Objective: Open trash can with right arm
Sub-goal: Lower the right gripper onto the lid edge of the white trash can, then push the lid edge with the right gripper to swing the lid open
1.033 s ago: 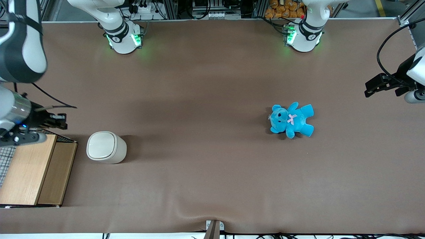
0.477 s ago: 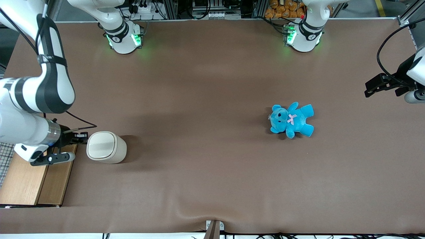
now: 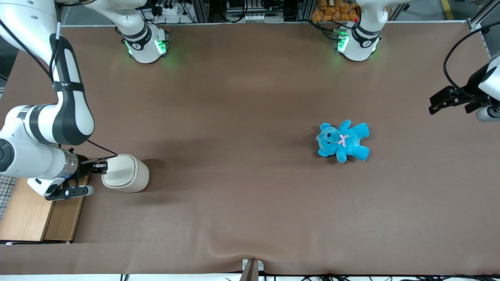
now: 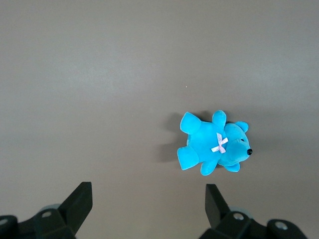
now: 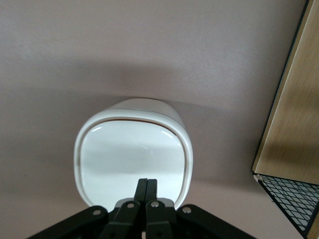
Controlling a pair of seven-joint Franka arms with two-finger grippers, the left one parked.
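1. Overhead, the front view shows a long brown table (image 3: 250, 97) with a small cream-white trash can (image 3: 129, 175) toward the working arm's end.
2. Its flat rounded-rectangle lid (image 5: 132, 159) lies level with the rim, so the can reads as closed.
3. Just beside the can, farther toward the table's end, stands a wire crate with a wooden top (image 3: 37, 212).
4. The right arm (image 3: 50, 121), white with black bands, bends down to the can.
5. Its gripper (image 3: 102, 167) sits over the lid's edge on the side nearest the crate.
6. The right wrist view shows the two black fingers (image 5: 141, 191) pressed together with no gap, holding nothing, tips pointing onto the lid.
7. Whether the tips touch the lid or hover just above it cannot be told.
8. A blue teddy bear (image 3: 342, 141) with a pink bow lies well apart, toward the parked arm's end, untouched.
9. Judged progress: the approach looks finished, but the opening itself is not yet done.
10. What remains is probably a press on the lid's edge so that it tips or springs open, followed by clearing the gripper away.
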